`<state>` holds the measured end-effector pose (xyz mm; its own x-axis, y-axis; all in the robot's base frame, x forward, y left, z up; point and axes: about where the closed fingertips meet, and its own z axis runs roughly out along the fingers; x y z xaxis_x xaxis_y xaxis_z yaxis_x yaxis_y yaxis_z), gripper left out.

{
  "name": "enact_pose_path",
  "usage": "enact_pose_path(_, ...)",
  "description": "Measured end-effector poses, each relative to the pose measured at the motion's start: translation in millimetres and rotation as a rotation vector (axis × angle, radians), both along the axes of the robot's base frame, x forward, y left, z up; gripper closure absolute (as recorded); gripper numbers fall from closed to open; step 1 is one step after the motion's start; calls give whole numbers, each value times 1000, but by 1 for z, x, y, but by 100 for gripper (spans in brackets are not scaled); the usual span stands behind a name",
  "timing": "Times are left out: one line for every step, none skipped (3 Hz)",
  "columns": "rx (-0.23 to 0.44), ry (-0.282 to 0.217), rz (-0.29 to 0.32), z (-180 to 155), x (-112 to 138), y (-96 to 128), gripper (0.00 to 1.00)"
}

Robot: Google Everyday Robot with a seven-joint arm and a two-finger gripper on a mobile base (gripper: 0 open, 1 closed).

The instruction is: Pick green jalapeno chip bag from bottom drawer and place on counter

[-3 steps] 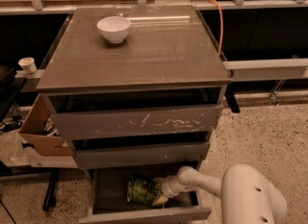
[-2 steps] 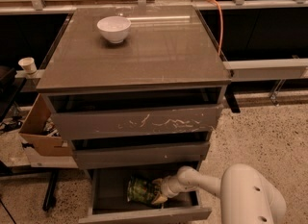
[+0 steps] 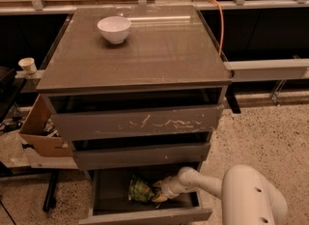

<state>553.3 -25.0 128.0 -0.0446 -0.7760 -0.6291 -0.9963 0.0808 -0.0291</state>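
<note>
Bottom drawer [image 3: 104, 195], lower centre, stands pulled out; green jalapeno chip bag [image 3: 140, 190] lies on its floor. Gripper [image 3: 158, 196] is inside the drawer at the bag's right edge; it has just closed. White bowl [image 3: 114, 28] sits upper left on counter [image 3: 159, 50].

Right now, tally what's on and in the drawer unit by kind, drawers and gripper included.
Drawers: 3 (scratched top drawer, middle drawer, bottom drawer pulled out)
Bowls: 1, white bowl on the counter
Chip bags: 1, green jalapeno chip bag in the bottom drawer
Grippers: 1, gripper inside the bottom drawer, next to the bag
Total: 6
</note>
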Motion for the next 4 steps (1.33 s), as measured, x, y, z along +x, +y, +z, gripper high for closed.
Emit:
enact_pose_path(2, -12, 6, 14, -5, 1, 100)
enact_pose_path(6, -22, 18, 31, -10, 2, 100)
enact_pose_path(-3, -21, 59, 69, -21, -3, 100)
enact_pose_path(-11, -17, 96, 101, -26, -9, 100)
